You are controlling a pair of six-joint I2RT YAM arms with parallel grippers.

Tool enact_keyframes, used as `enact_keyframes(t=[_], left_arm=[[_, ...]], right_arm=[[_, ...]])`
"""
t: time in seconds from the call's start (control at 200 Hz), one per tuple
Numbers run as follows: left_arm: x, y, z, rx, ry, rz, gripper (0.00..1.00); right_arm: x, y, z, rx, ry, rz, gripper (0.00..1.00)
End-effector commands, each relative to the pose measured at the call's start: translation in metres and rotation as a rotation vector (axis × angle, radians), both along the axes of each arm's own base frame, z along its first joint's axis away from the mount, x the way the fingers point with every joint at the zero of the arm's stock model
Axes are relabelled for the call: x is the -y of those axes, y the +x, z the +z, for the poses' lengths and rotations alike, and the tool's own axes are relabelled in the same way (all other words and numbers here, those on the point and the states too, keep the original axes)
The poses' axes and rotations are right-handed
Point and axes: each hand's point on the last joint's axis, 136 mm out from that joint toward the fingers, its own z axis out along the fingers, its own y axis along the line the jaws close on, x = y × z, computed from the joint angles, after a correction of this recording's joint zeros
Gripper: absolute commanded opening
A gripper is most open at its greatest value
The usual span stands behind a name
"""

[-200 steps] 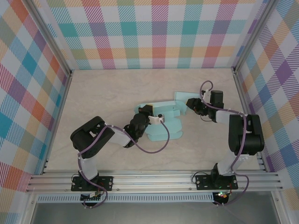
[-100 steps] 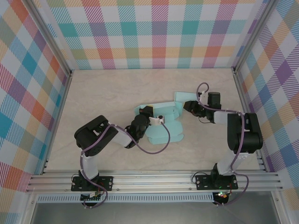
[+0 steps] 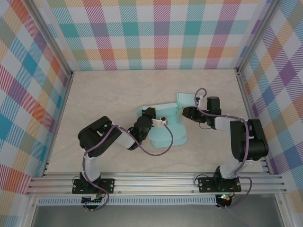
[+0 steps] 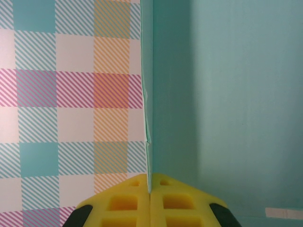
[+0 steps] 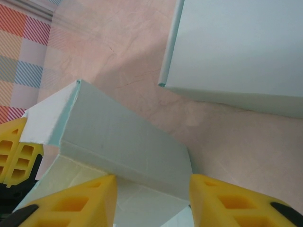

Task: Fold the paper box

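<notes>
The light teal paper box (image 3: pixel 165 126) lies half-formed at the table's middle. My left gripper (image 3: pixel 147 113) is at its left end, shut on an upright wall. In the left wrist view the yellow pads (image 4: pixel 123 203) pinch that thin paper edge at my left gripper (image 4: pixel 150 182), and the wall (image 4: pixel 222 94) rises to the right. My right gripper (image 3: pixel 184 112) is at the box's right end, open. In the right wrist view a folded wall (image 5: pixel 123 142) lies just beyond my right gripper (image 5: pixel 152 182), whose jaws stand apart on either side of it.
A separate light teal box (image 3: pixel 187 98) lies behind the right gripper; in the right wrist view the same box (image 5: pixel 236 47) is at the upper right. Plaid walls (image 3: pixel 156 33) enclose the table on three sides. Bare tabletop (image 3: pixel 104 94) lies to the left.
The right gripper has moved left, up to the box's right end, and its jaws have widened a little. The left gripper stays shut on the wall, with its arm shifted slightly.
</notes>
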Motion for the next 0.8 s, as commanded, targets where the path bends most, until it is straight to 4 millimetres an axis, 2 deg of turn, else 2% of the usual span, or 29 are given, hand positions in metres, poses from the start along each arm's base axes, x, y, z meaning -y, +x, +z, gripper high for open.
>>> enact_keyframes(t=[0.0,0.145,0.575,0.795], left_arm=[[0.010,-0.002,-0.001,0.010,0.013,-0.024,0.00],[0.011,-0.001,-0.004,0.008,0.020,-0.024,0.00],[0.011,-0.002,-0.008,0.002,0.029,-0.028,0.00],[0.011,-0.002,-0.007,0.002,0.029,-0.029,0.00]], right_arm=[[-0.005,-0.003,0.003,0.037,-0.034,0.033,0.49],[-0.013,-0.005,0.001,0.045,-0.072,0.059,0.54],[-0.027,-0.011,-0.004,0.079,-0.106,0.094,0.59],[-0.028,-0.001,-0.007,0.101,-0.133,0.096,0.59]])
